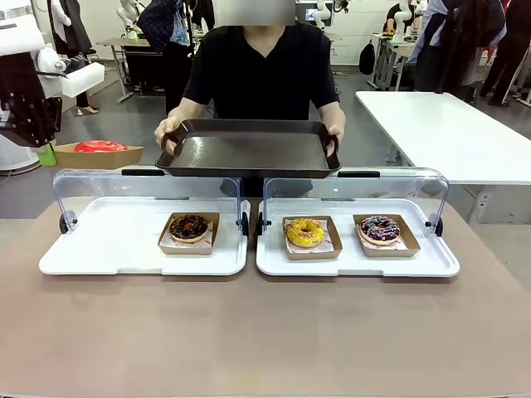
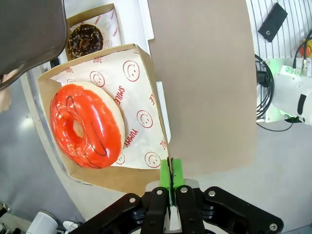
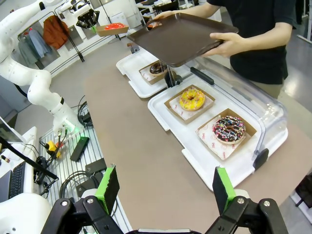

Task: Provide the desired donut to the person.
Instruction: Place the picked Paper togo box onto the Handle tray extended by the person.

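A red-glazed donut (image 1: 99, 146) lies in a brown cardboard tray (image 1: 124, 157) lined with printed paper, held in the air left of the table. My left gripper (image 1: 47, 147) is shut on the tray's edge; in the left wrist view its green pads (image 2: 176, 170) pinch the cardboard rim (image 2: 146, 187) beside the red donut (image 2: 85, 124). The person (image 1: 261, 70) stands at the far side and holds a dark brown serving tray (image 1: 249, 151) out with both hands. My right gripper (image 3: 165, 190) hangs open above the near table edge, with nothing between its fingers.
Two white display trays (image 1: 99, 249) (image 1: 431, 259) with raised clear lids sit on the table. The left one holds a chocolate donut (image 1: 189, 226); the right one holds a yellow donut (image 1: 305, 232) and a sprinkled dark donut (image 1: 380, 229). A white table (image 1: 448, 133) stands at the back right.
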Tool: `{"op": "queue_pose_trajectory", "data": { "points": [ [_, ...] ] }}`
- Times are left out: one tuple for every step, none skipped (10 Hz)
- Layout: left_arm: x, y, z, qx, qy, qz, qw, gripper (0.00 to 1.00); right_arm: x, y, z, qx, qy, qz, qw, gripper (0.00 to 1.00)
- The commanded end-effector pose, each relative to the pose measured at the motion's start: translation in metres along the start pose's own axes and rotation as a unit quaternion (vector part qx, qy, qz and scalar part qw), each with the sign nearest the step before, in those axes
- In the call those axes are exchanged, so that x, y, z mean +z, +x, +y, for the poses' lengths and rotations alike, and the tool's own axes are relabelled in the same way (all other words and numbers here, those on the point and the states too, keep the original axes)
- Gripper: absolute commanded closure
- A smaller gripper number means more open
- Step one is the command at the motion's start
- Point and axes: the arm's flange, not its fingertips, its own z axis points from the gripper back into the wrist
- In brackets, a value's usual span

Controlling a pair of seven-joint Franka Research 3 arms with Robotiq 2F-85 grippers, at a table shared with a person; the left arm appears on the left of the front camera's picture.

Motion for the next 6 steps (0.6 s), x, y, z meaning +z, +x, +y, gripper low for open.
{"op": "queue_pose_trajectory", "data": {
  "points": [
    [0.003,0.001,-0.001,0.002,0.007,0.003,1.000,1.00,0.000,0.002,-0.002,0.008,0.004,-0.012,1.000,0.00],
    [0.003,0.001,-0.001,0.002,0.007,0.003,1.000,1.00,0.000,0.002,-0.002,0.008,0.004,-0.012,1.000,0.00],
    [0.003,0.001,-0.001,0.002,0.007,0.003,1.000,1.00,0.000,0.002,-0.002,0.008,0.004,-0.012,1.000,0.00],
    [0.000,0.000,0.000,0.000,0.000,0.000,1.000,0.98,0.000,0.002,-0.002,0.008,0.004,-0.012,1.000,0.00],
    [0.009,0.017,-0.009,-0.004,0.015,-0.015,1.000,0.98,0.000,0.002,-0.002,0.008,0.004,-0.012,1.000,0.00],
    [0.029,0.028,0.002,-0.018,0.025,-0.016,0.999,0.98,0.000,0.002,-0.002,0.008,0.004,-0.012,1.000,0.00]
  ]
}}
